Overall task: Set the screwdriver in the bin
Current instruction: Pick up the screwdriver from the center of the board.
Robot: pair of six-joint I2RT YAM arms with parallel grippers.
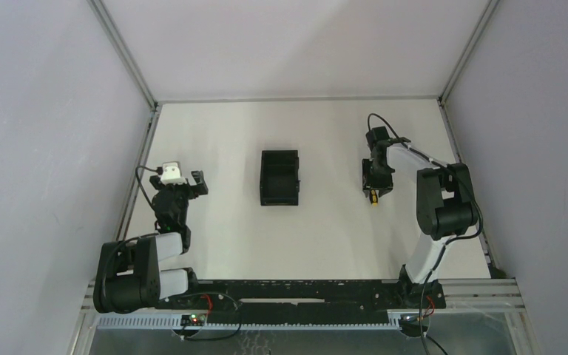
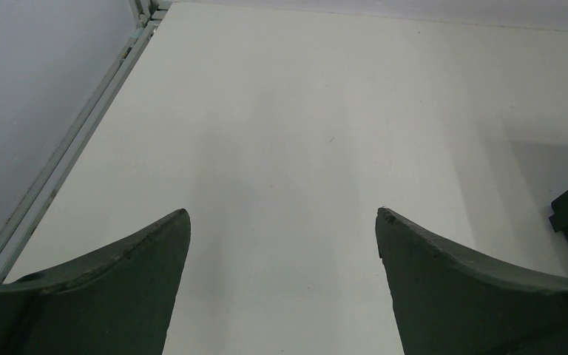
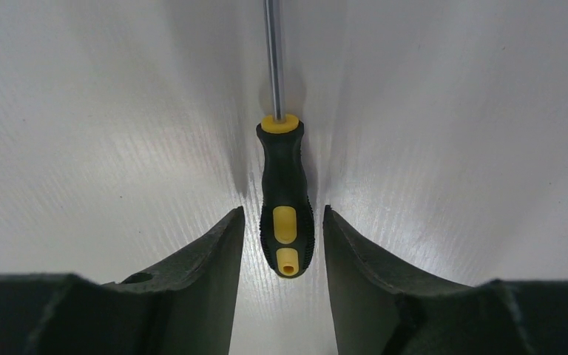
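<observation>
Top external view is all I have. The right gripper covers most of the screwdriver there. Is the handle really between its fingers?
Observer: Yes. In the right wrist view the screwdriver lies on the table with its yellow-and-black handle between the fingers of the right gripper. A narrow gap shows on each side, so it is not clamped yet.
Operator: Where does the shaft point?
Observer: Straight ahead, in line with the gripper. It leaves the top edge of that view, so the tip is out of frame.
Operator: And the left gripper?
Observer: The left gripper is wide open in its wrist view, with only bare table between the fingers.
</observation>
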